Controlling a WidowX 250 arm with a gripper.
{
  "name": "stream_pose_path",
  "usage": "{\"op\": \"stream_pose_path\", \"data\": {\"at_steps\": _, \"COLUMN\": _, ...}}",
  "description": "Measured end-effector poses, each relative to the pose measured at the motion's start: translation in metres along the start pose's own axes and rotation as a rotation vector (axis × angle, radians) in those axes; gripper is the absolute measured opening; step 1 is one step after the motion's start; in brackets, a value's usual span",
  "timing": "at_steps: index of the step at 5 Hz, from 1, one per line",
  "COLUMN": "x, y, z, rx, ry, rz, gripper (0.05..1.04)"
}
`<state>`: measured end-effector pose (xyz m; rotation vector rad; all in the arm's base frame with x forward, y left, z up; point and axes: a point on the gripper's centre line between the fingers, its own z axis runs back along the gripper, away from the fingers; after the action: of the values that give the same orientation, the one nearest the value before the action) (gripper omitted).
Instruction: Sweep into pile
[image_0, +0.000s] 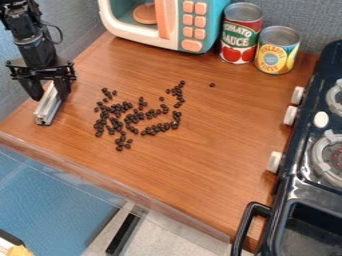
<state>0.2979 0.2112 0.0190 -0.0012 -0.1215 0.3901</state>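
At the upper left, my gripper (48, 90) hangs low over the counter, shut on a grey metal bar (48, 106) that stands or lies on the wood, slanting down toward the front edge. To the right of the bar, apart from it, many small dark beans (127, 117) are scattered in loose clusters over the counter's middle left. One stray bean (212, 85) sits off to their upper right.
A toy microwave (163, 22) stands at the back, with a tomato sauce can (240, 32) and a pineapple can (277, 50) beside it. A dark toy stove (294, 195) with knobs and a handle borders the right side. The counter's front edge (113, 177) slants across the lower left.
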Motion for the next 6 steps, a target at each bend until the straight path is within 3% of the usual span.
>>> {"op": "stream_pose_path", "data": {"at_steps": 1, "x": -0.001, "y": 0.001, "z": 0.000, "rx": -0.014, "ry": 0.002, "rz": 0.014, "gripper": 0.384}}
{"op": "stream_pose_path", "data": {"at_steps": 2, "x": -0.004, "y": -0.007, "z": 0.003, "rx": -0.065, "ry": 0.034, "rz": 0.033, "gripper": 0.372}}
{"op": "stream_pose_path", "data": {"at_steps": 3, "x": 0.002, "y": -0.024, "z": 0.033, "rx": -0.116, "ry": -0.012, "rz": 0.055, "gripper": 0.372}}
{"op": "stream_pose_path", "data": {"at_steps": 4, "x": 0.001, "y": -0.064, "z": 0.068, "rx": -0.165, "ry": -0.062, "rz": 0.016, "gripper": 0.372}}
{"op": "stream_pose_path", "data": {"at_steps": 5, "x": -0.005, "y": -0.108, "z": 0.086, "rx": -0.210, "ry": -0.061, "rz": -0.016, "gripper": 0.372}}
{"op": "stream_pose_path", "data": {"at_steps": 6, "x": -0.013, "y": -0.155, "z": 0.088, "rx": -0.217, "ry": -0.016, "rz": -0.049, "gripper": 0.372}}
